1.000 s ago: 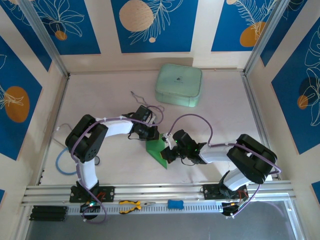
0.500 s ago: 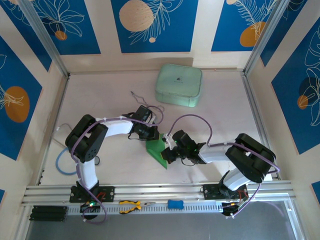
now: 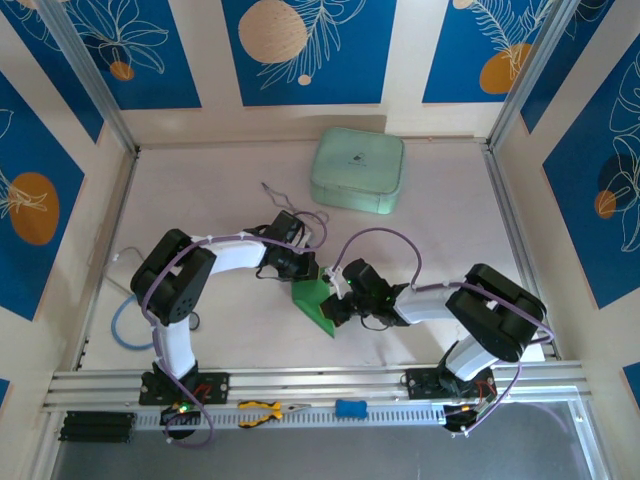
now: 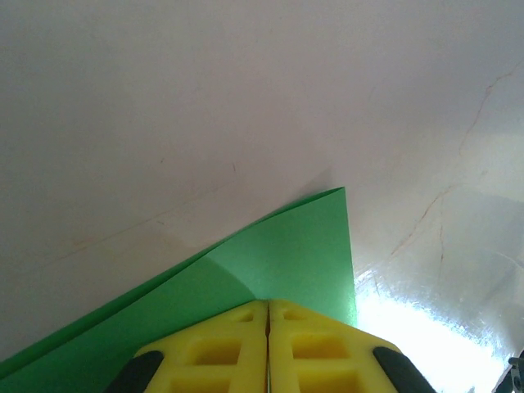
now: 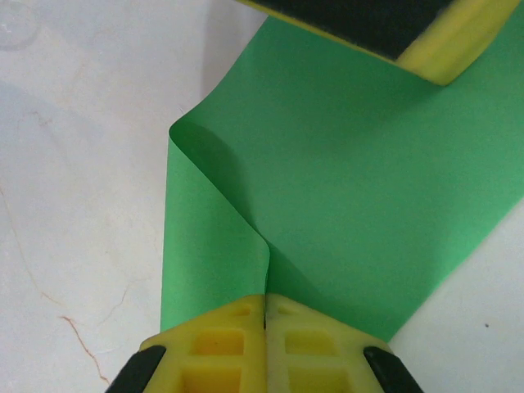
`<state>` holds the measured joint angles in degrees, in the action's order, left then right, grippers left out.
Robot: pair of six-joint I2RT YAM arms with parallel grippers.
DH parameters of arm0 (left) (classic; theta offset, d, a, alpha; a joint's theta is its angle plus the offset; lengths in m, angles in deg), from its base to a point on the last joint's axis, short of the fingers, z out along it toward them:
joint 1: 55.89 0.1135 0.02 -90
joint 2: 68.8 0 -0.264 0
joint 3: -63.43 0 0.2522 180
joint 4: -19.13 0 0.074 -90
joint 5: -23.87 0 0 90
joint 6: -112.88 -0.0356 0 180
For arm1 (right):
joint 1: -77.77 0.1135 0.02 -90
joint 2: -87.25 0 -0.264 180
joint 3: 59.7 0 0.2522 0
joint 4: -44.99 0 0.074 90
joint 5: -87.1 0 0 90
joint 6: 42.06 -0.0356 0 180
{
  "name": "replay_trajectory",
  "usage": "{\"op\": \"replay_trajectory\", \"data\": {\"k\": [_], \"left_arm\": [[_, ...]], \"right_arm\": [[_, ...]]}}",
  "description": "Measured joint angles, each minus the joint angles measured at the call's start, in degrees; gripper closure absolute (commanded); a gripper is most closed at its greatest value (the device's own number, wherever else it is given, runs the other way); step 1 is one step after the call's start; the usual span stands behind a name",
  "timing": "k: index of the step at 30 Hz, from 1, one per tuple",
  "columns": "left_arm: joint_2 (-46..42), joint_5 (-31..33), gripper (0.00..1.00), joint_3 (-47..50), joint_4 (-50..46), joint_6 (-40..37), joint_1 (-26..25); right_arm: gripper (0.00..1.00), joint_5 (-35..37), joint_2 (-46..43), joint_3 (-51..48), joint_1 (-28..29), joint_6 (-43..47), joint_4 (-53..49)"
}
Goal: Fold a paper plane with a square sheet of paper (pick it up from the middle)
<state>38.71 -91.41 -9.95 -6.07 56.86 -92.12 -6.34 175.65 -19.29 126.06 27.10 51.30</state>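
Pale tabletop (image 3: 200, 200) holds mint-green case (image 3: 357, 171) well behind folded green paper (image 3: 316, 302).

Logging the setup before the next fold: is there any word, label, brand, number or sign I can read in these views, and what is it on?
No text here is legible.
mint-green case: a small dark mark on its lid, too small to read.
green paper: blank, no print.
yellow fingers: no markings visible.
blue wall panels: leaf and circle drawings, no words.
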Motion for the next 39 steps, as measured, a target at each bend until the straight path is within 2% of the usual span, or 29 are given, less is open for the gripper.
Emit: {"op": "replay_trajectory", "data": {"k": [39], "left_arm": [[-0.02,-0.04,0.91,0.22,0.33,0.02,0.0]], "right_arm": [[0.96,0.48,-1.14,-0.02,-0.33,-0.04,-0.02]]}}
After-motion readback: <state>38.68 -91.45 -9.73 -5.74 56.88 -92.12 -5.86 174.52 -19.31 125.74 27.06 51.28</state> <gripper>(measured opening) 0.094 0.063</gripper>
